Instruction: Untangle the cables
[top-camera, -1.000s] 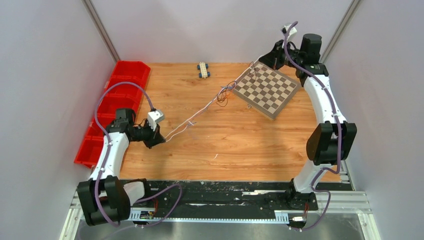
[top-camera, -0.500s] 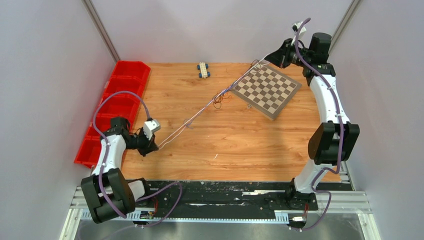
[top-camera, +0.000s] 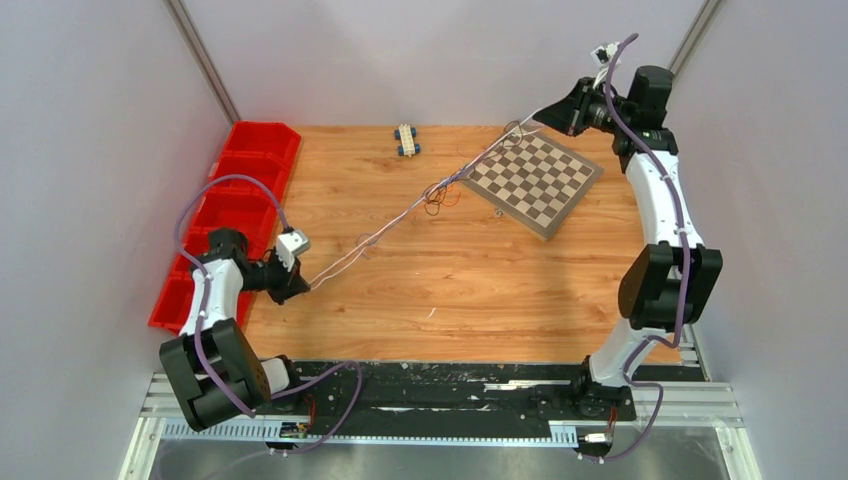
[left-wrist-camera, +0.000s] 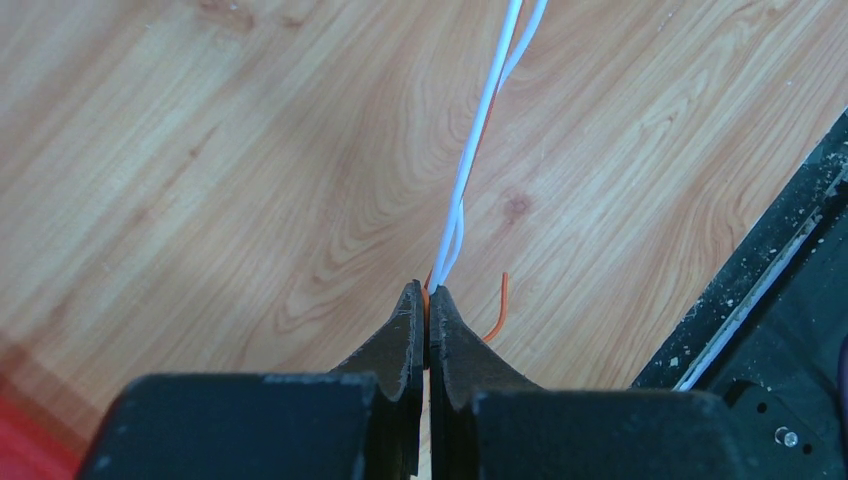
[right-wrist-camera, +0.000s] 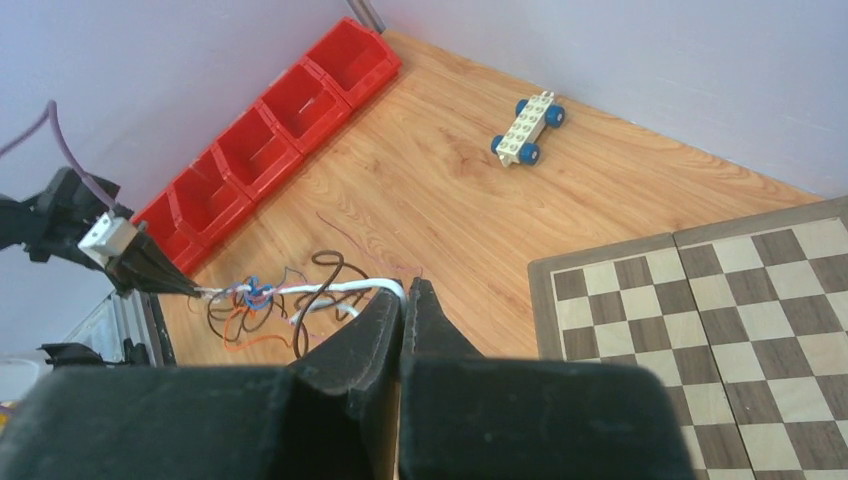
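The cables run as a taut line of white and orange-brown wires across the table, from lower left to upper right. A small knot with dark loose loops hangs along the line near the chessboard corner. My left gripper is shut on the cables' near end; the left wrist view shows white and orange wires leaving the closed tips. My right gripper is raised at the far right and shut on a white wire. The knot shows between it and the left gripper.
Red bins line the left edge, close behind my left arm. A chessboard lies at the far right under the right gripper. A small wheeled toy block sits at the far middle. A black rail borders the near edge.
My left gripper has pulled left and nearer the bins, my right gripper has risen and moved further back right. The cables have stretched straighter and the knot has lifted off the table.
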